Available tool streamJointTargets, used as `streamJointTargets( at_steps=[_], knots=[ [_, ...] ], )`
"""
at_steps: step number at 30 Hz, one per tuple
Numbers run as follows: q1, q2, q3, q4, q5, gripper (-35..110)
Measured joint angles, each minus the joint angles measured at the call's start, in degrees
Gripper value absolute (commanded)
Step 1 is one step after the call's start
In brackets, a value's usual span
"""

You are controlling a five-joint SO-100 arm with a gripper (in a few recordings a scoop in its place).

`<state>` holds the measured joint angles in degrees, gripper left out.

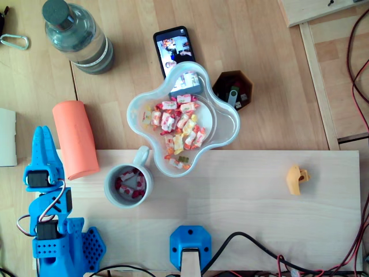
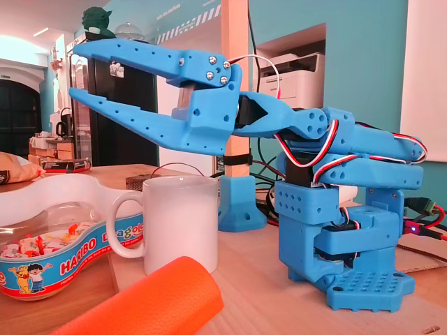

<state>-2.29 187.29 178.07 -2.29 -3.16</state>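
My end effector [image 2: 72,70] hangs in the air above the counter's left edge. Its jaws are partly open, one finger above the other, and there is nothing between them.

Seen from overhead, the nearest thing is the orange roll [image 1: 75,138]. It lies on its side just to the right of my fingers, not touching them.

Past the roll's near end, a mug [image 1: 128,184] stands upright with wrapped sweets inside. Its handle points toward the clear sweet tub [image 1: 230,124], which sits mid-counter just beside it and holds more sweets.

Beyond the tub, toward the far edge, lie a phone [image 1: 173,49] and a brown box [image 1: 222,86] holding a USB stick. A bottle [image 1: 78,36] stands near the far left corner. A small yellow piece [image 1: 297,179] lies well apart, near the right edge.
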Motion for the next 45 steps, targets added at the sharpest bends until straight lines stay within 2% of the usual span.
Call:
streamJointTargets(
  at_steps=[45],
  knots=[
    [0.0, 0.0, -0.18, -0.18, 0.44, 13]
  ],
)
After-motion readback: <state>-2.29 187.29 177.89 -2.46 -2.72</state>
